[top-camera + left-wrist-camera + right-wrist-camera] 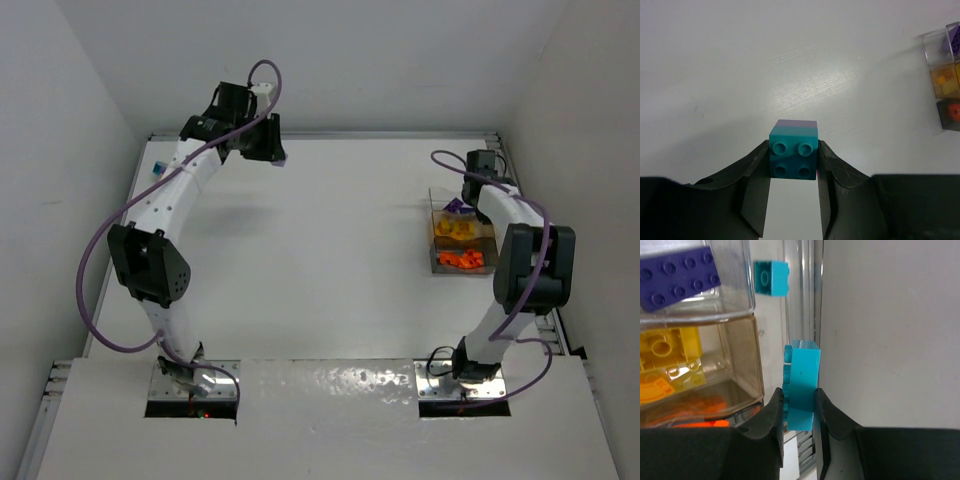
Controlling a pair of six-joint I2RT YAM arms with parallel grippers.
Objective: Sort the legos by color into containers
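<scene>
Teal plastic, rigid, light and smooth: the left gripper (794,151) is clamped on the flat sides of a teal-and-purple stack (793,159) above the table's (330,250) far edge, left of centre. The right gripper (799,401) pinches a teal brick (804,374) just beside the containers (756,365) at the right edge. Such bricks would probably slip if gripped across studs or corners, so opposite flat walls look like the surest hold.

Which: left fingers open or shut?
Shut: left fingers clamp both sides of a small square teal plastic brick, purple layer attached.
</scene>
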